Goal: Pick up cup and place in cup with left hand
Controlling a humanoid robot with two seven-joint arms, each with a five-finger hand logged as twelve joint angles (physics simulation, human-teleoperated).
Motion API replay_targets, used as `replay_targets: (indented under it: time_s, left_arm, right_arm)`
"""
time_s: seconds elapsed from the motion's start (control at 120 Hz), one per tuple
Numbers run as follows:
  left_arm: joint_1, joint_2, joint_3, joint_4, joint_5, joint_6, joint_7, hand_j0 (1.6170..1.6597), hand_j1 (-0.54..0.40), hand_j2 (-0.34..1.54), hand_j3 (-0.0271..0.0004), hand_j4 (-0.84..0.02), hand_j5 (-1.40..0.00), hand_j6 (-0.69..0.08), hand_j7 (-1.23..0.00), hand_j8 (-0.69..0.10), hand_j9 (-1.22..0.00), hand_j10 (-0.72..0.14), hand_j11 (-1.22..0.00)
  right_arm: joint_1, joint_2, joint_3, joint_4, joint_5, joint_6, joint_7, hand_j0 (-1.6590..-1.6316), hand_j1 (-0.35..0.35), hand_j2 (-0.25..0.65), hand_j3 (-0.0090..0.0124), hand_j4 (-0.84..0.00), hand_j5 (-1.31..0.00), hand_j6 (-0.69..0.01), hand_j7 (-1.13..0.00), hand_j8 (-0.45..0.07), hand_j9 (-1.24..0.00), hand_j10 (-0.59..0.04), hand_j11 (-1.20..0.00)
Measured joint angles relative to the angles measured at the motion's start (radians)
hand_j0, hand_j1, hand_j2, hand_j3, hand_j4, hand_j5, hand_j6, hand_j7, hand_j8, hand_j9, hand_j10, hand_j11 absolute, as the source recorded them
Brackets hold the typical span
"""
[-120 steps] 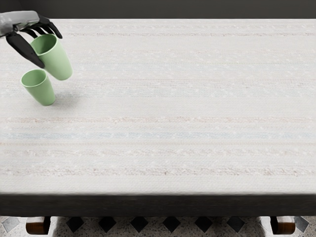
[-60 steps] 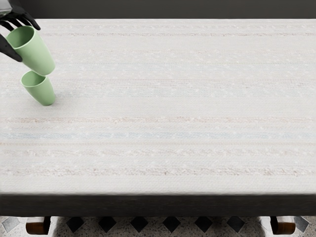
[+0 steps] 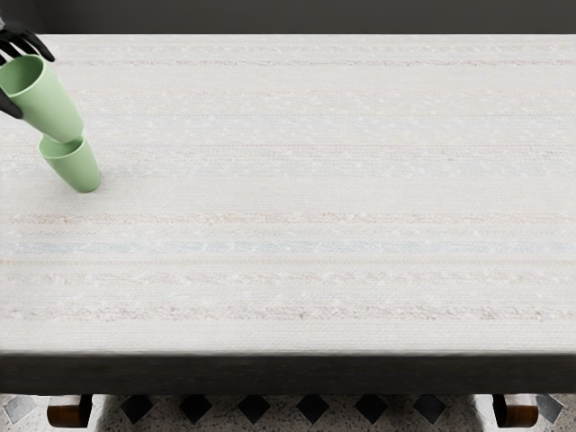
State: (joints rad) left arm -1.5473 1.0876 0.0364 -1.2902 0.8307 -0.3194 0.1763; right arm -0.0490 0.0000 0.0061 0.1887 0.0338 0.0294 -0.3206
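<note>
At the head view's left edge, my left hand (image 3: 16,79) is partly cut off by the picture, its black fingers closed around a green cup (image 3: 52,101). That held cup tilts a little, its open rim up. Below it a second green cup (image 3: 76,166) stands on the table. The held cup's base overlaps the lower cup's rim in the picture; whether it is inside the opening or just above or behind it, I cannot tell.
The pale striped table (image 3: 306,198) stretches away to the right, with its dark front edge (image 3: 288,373) near the bottom of the picture. A dark wall lies beyond the back edge.
My left hand has carried its cup to the left and slightly down, from behind and right of the standing cup to over its rim. The standing cup has not moved.
</note>
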Motion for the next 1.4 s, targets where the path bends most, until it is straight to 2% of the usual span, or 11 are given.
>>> replay_targets:
  time_s: [0.233,0.483,0.625,1.05,1.217,1.4]
  left_arm:
    - [-0.002,-0.036,0.026,0.075,0.005,0.002,-0.001,1.657,-0.105,0.1,0.0,-0.423,-0.56,-0.357,-0.55,-0.366,-0.56,-0.425,-0.55]
    - [0.003,-0.102,0.066,0.162,0.006,0.004,-0.032,1.6574,-0.105,0.12,0.0,-0.421,-0.55,-0.38,-0.55,-0.38,-0.55,-0.423,-0.55]
    - [0.019,-0.115,0.078,0.197,0.007,0.006,-0.041,1.6574,-0.105,0.13,0.0,-0.424,-0.55,-0.391,-0.55,-0.387,-0.55,-0.423,-0.55]
    - [0.039,-0.167,0.096,0.253,0.006,0.007,-0.045,1.6578,-0.115,0.16,0.0,-0.418,-0.55,-0.393,-0.55,-0.396,-0.54,-0.419,-0.54]
    - [0.052,-0.184,0.098,0.279,0.007,0.008,-0.063,1.6579,-0.113,0.18,0.0,-0.417,-0.55,-0.397,-0.54,-0.403,-0.54,-0.418,-0.54]
    - [0.053,-0.196,0.098,0.295,0.007,0.008,-0.069,1.658,-0.117,0.18,0.0,-0.414,-0.54,-0.394,-0.54,-0.402,-0.54,-0.416,-0.54]
  right_arm:
    - [0.0,0.0,0.0,0.0,0.0,0.0,0.0,-1.6581,-0.349,0.0,0.0,0.0,0.0,0.0,0.0,0.0,0.0,0.0,0.0]
    - [0.0,0.0,0.0,0.0,0.0,0.0,0.0,-1.6581,-0.349,0.0,0.0,0.0,0.0,0.0,0.0,0.0,0.0,0.0,0.0]
    - [0.0,0.0,0.0,0.0,0.0,0.0,0.0,-1.6581,-0.349,0.0,0.0,0.0,0.0,0.0,0.0,0.0,0.0,0.0,0.0]
    - [0.0,0.0,0.0,0.0,0.0,0.0,0.0,-1.6581,-0.349,0.0,0.0,0.0,0.0,0.0,0.0,0.0,0.0,0.0,0.0]
    - [0.0,0.0,0.0,0.0,0.0,0.0,0.0,-1.6581,-0.349,0.0,0.0,0.0,0.0,0.0,0.0,0.0,0.0,0.0,0.0]
    - [0.0,0.0,0.0,0.0,0.0,0.0,0.0,-1.6581,-0.349,0.0,0.0,0.0,0.0,0.0,0.0,0.0,0.0,0.0,0.0]
